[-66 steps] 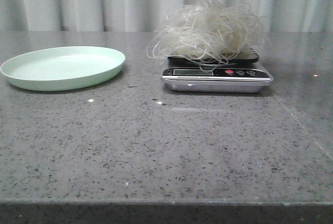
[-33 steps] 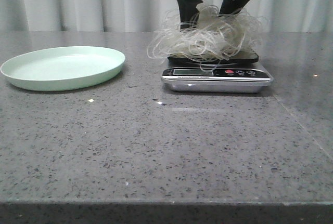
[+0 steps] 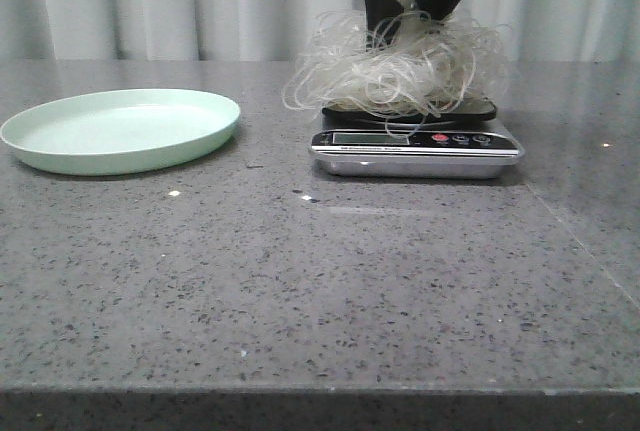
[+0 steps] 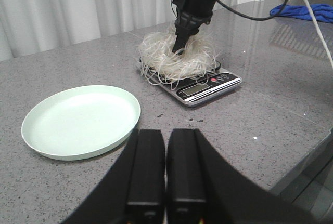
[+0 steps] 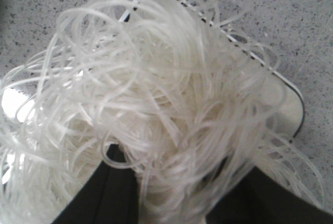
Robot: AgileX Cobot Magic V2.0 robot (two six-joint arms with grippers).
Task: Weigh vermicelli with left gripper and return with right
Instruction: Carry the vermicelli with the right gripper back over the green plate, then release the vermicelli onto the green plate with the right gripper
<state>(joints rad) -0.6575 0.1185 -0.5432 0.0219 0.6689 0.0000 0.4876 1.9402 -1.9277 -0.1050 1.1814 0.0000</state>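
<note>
The vermicelli [image 3: 400,61], a fluffy tangle of whitish strands, lies on the small kitchen scale [image 3: 415,146] at the back right of the table. My right gripper [image 3: 407,11] comes down from above into the top of the tangle. Its two black fingers are closed around a clump of strands [image 5: 171,156]. The tangle still rests on the scale. The pale green plate [image 3: 120,131] stands empty at the left. My left gripper [image 4: 165,130] is shut and empty, hanging over the table's near side, well away from the plate [image 4: 80,120] and the scale [image 4: 208,86].
A white curtain hangs behind the table. A blue cloth [image 4: 304,12] lies at the far right beyond the table. The grey speckled tabletop stretches from the plate and scale to the front edge.
My right gripper came down from above into the vermicelli, and its fingers have drawn closer together on the strands. The plate and scale have not moved.
</note>
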